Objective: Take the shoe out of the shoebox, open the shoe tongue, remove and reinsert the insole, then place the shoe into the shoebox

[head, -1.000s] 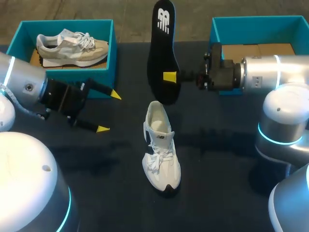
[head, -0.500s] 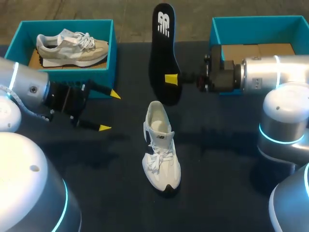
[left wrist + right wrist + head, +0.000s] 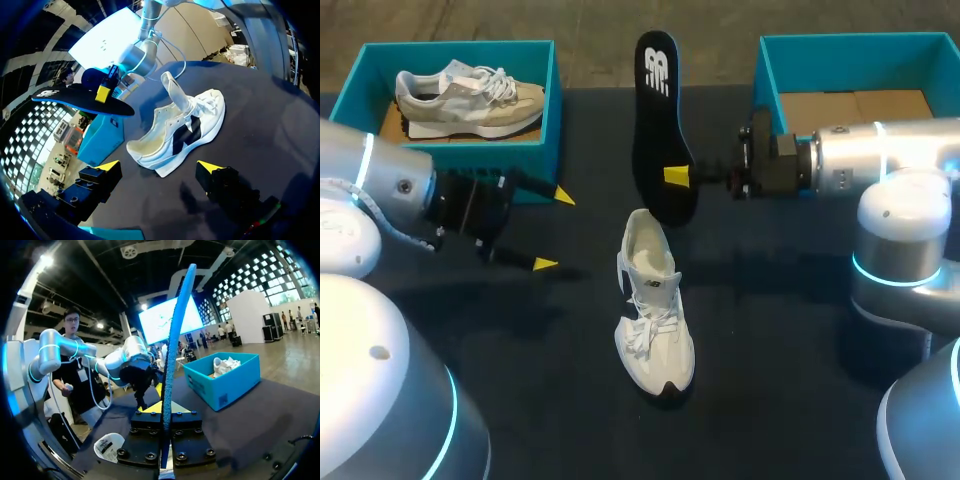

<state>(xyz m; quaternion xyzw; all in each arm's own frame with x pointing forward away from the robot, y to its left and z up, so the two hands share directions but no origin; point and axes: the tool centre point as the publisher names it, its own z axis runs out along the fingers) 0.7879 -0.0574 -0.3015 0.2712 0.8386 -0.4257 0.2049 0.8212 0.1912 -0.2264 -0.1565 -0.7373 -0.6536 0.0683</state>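
Observation:
A white shoe (image 3: 653,305) stands on the dark table with its heel toward the back and its tongue lifted (image 3: 180,129). Just behind and above its heel hangs the black insole (image 3: 660,120), toe end down, with my right gripper (image 3: 677,177) shut on its lower part. In the right wrist view the insole (image 3: 175,340) stands edge-on between the shut fingers of that gripper (image 3: 163,408). My left gripper (image 3: 553,230) is open and holds nothing, left of the shoe. In its own view the left gripper (image 3: 159,167) has the shoe ahead of it.
A teal shoebox (image 3: 546,110) at the back left holds a beige shoe (image 3: 470,95). A second teal shoebox (image 3: 765,62) at the back right shows only its cardboard floor, and my right arm lies in front of it.
The right gripper has brought the insole a little nearer and lower, toward the shoe's heel. The left gripper has edged slightly right, still open.

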